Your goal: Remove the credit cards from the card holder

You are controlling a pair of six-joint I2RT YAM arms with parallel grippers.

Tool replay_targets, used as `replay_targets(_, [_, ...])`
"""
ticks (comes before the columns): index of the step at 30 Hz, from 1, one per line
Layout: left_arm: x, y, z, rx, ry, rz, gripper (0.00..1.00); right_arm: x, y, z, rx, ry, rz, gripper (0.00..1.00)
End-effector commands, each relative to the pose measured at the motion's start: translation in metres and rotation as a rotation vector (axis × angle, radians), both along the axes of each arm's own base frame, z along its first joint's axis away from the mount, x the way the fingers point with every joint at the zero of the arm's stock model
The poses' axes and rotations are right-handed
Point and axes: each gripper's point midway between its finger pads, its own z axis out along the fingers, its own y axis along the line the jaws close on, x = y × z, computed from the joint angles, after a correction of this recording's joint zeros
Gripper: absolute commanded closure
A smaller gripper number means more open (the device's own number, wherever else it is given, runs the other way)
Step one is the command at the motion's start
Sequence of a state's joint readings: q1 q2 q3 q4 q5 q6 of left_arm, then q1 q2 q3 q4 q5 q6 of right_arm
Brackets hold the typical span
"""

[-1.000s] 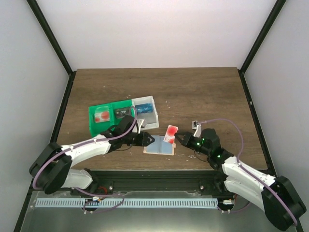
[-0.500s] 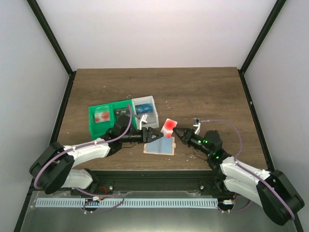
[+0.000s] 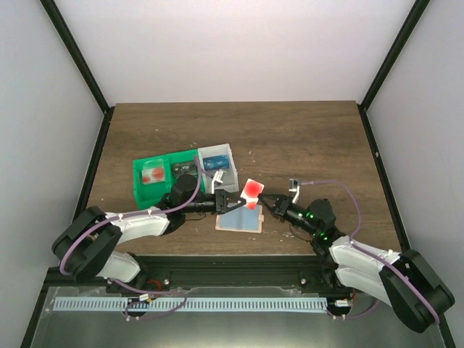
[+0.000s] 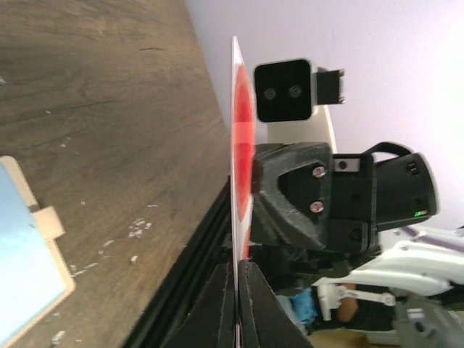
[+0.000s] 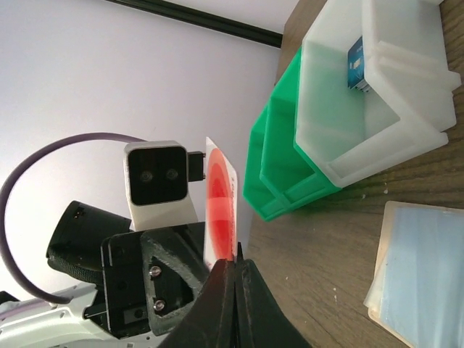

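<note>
**Red-circle card.** The red-circle card (image 3: 251, 190) is out of the card holder (image 3: 241, 220) and is held between the two grippers. In the top view it appears as a tilted pale rectangle over the holder's far right corner. The left wrist view shows it edge-on as a thin vertical line.

**Left gripper.** The left gripper (image 3: 235, 204) is clamped on the card. The left wrist view shows this: the card edge runs down between the closed fingers (image 4: 217, 308).

**Right gripper.** The right gripper (image 3: 267, 204) is also clamped on the card, from the opposite side. The right wrist view shows the fingers pressed together with the card rising from between them.

**Card holder.** The card holder lies open and flat on the bench (image 3: 304, 138), blue-grey panels up, between the arms.

**Blue card.** The blue card (image 5: 357, 65) stands inside the white box (image 3: 219, 162). The right wrist view shows it leaning against the box wall; the top view shows only a blue patch.

**Green tray.** The green tray (image 3: 154, 175) touches the box's left side. The top view shows red-marked contents in its left compartment.
</note>
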State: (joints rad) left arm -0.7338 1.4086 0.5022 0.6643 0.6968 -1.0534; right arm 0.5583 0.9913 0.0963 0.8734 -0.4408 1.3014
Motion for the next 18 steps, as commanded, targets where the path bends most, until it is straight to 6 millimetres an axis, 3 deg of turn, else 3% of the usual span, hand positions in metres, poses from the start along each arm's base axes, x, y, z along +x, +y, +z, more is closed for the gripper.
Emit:
replay_targets(1, [-0.007,-0.001,0.007,-0.066,-0.012,-0.034,1.00,-0.010,0.001,-0.002,-0.020,-0.051,0.041,0.98])
replay_targets(7, [-0.016,0.006,0.013,-0.118,-0.018,-0.088,1.00,-0.015,0.000,-0.006,-0.186,-0.169,0.082,0.81])
replay_targets(16, [-0.017,0.031,-0.010,0.046,-0.081,-0.121,1.00,-0.009,-0.017,0.045,-0.494,-0.406,0.040,0.55])
replay_targets(18, [-0.017,0.036,-0.019,0.116,-0.078,-0.130,1.00,-0.006,-0.021,0.047,-0.584,-0.397,0.045,0.53])
